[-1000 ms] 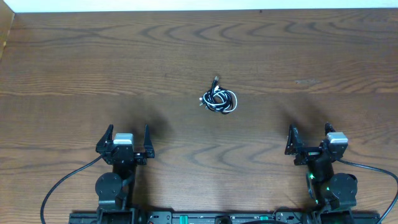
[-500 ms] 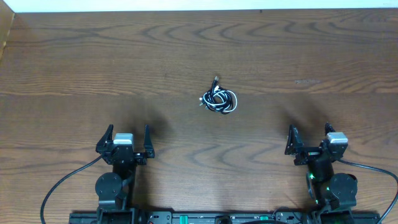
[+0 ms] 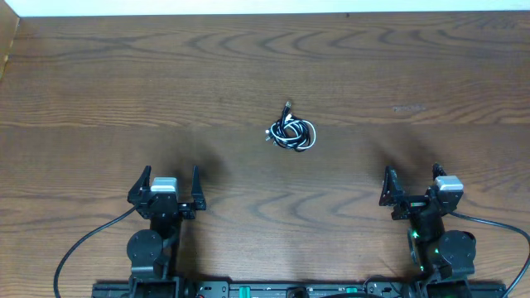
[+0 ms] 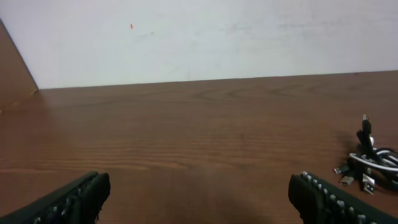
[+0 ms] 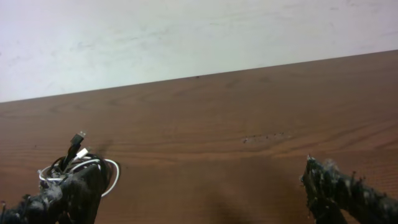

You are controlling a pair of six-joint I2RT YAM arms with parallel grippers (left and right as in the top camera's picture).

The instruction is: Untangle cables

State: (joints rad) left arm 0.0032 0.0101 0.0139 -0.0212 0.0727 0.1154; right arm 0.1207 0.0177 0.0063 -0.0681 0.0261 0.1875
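The cables (image 3: pixel 291 132) lie as a small tangled bundle of black and white cords with metal plug ends near the middle of the wooden table (image 3: pixel 99 91). The bundle also shows at the right edge of the left wrist view (image 4: pixel 370 163) and at the left of the right wrist view (image 5: pixel 78 165), partly behind a finger. My left gripper (image 3: pixel 169 185) is open and empty near the front left. My right gripper (image 3: pixel 412 185) is open and empty near the front right. Both are well short of the bundle.
A white wall (image 3: pixel 248 7) runs along the table's far edge. A raised wooden side (image 3: pixel 7 41) stands at the far left. Thick black wires (image 3: pixel 79 244) trail from the grippers toward the front edge.
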